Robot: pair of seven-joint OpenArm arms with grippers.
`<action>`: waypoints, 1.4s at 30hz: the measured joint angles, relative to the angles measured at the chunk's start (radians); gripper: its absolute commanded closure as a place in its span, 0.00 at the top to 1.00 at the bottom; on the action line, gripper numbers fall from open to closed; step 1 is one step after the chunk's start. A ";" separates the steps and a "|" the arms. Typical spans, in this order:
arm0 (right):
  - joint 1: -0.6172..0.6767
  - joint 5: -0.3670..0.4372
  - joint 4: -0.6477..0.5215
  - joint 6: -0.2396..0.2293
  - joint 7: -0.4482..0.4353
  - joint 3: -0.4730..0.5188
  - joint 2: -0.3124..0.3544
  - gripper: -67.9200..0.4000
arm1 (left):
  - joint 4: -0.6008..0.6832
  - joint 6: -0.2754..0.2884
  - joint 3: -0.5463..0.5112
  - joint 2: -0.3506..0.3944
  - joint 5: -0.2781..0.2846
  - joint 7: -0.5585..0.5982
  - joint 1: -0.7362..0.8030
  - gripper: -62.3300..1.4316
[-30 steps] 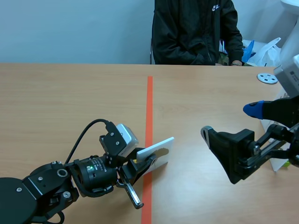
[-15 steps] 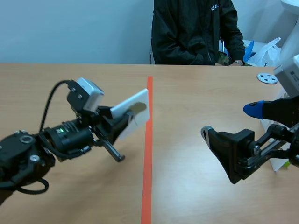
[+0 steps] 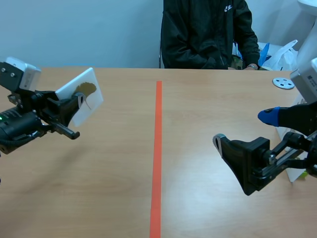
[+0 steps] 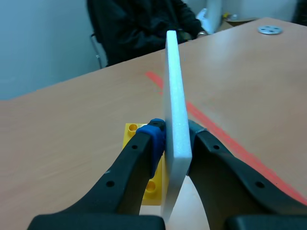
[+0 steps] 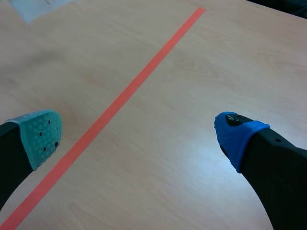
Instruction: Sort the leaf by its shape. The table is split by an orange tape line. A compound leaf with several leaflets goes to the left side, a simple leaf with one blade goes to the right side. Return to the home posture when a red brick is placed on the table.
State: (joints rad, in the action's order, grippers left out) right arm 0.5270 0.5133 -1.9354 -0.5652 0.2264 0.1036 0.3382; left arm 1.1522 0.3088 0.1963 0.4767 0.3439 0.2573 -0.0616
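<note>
A white card [image 3: 81, 101] bearing a dark olive leaf [image 3: 85, 90], seemingly a single blade with a thin stalk, hangs tilted above the table's left side. My left gripper [image 3: 73, 108] is shut on it. In the left wrist view the card [image 4: 175, 115] stands edge-on between the fingers of my left gripper [image 4: 170, 141], and a yellow brick [image 4: 136, 136] shows behind it, close against the card. My right gripper [image 3: 242, 128] hovers over the right side, open and empty; the right wrist view shows this gripper [image 5: 136, 129] above bare wood.
The orange tape line [image 3: 157, 148] runs down the table's middle and appears as a diagonal tape line [image 5: 120, 100] under the right gripper. A person in a black jacket [image 3: 205, 34] sits at the far edge. A white disc [image 3: 283, 83] and a plastic bag [image 3: 285, 53] lie far right.
My left arm has swung from the tape line near the front over to the far left, lifting the card with it. The right arm has not moved.
</note>
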 measured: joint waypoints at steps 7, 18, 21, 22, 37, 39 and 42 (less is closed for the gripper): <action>0.000 0.000 0.000 0.000 0.000 0.000 0.000 1.00 | -0.048 -0.166 -0.068 0.000 0.114 -0.037 -0.007 0.07; 0.000 0.000 0.000 0.000 0.000 0.000 0.000 1.00 | -0.406 -0.226 -0.069 -0.003 0.143 0.039 -0.127 0.07; 0.000 0.000 0.000 0.000 0.000 0.000 0.000 1.00 | -0.462 -0.226 -0.069 -0.003 0.175 0.071 -0.163 0.07; 0.000 0.000 0.000 0.000 0.000 0.000 0.000 1.00 | -0.476 -0.226 -0.069 -0.003 0.191 0.084 -0.171 0.07; 0.000 0.000 0.000 0.000 0.000 0.000 0.000 1.00 | -0.613 -0.208 -0.069 -0.006 0.268 0.126 -0.182 0.07; 0.000 0.000 0.000 0.000 0.000 0.000 0.000 1.00 | -0.616 -0.208 -0.063 -0.006 0.283 0.117 -0.182 0.07; 0.000 0.000 0.000 0.000 0.000 0.000 0.000 1.00 | -0.616 -0.208 -0.038 -0.006 0.286 0.118 -0.182 0.07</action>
State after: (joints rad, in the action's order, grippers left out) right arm 0.5270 0.5133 -1.9354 -0.5652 0.2264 0.1036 0.3382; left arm 0.5362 0.1013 0.1581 0.4706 0.6296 0.3752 -0.2436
